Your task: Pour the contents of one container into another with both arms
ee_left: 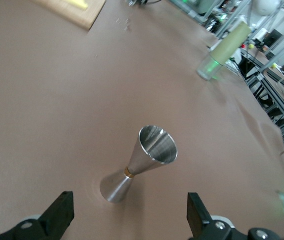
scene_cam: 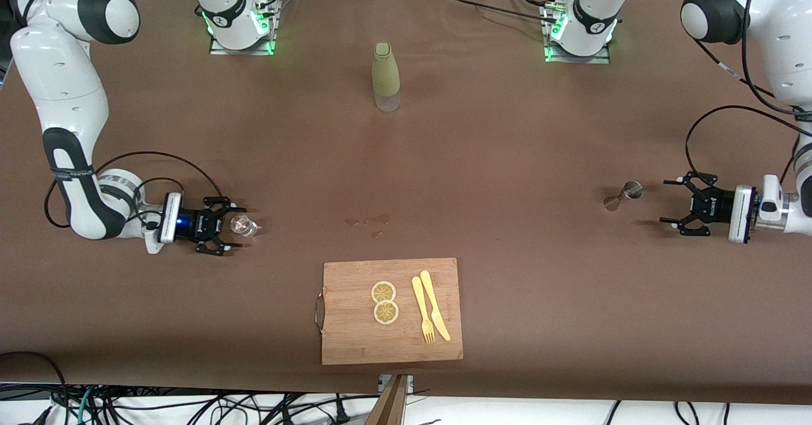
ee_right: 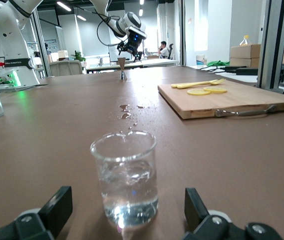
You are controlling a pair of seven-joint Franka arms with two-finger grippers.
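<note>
The tiny clear glass cup (scene_cam: 243,226) (ee_right: 126,177) stands upright on the table at the right arm's end, with some clear liquid in it. My right gripper (scene_cam: 235,228) (ee_right: 127,212) is open low over the table, a finger on either side of the cup, neither touching it. The steel hourglass measuring cup (scene_cam: 623,195) (ee_left: 140,161) stands upright at the left arm's end. My left gripper (scene_cam: 663,202) (ee_left: 130,212) is open beside it, with the cup just ahead of the fingertips and a gap between them.
A tall olive-green bottle (scene_cam: 386,76) stands near the robots' bases at mid-table. A wooden cutting board (scene_cam: 391,311) with two lemon slices (scene_cam: 384,302) and a yellow fork and knife (scene_cam: 430,306) lies near the front camera. Small wet spots (scene_cam: 373,223) mark the cloth.
</note>
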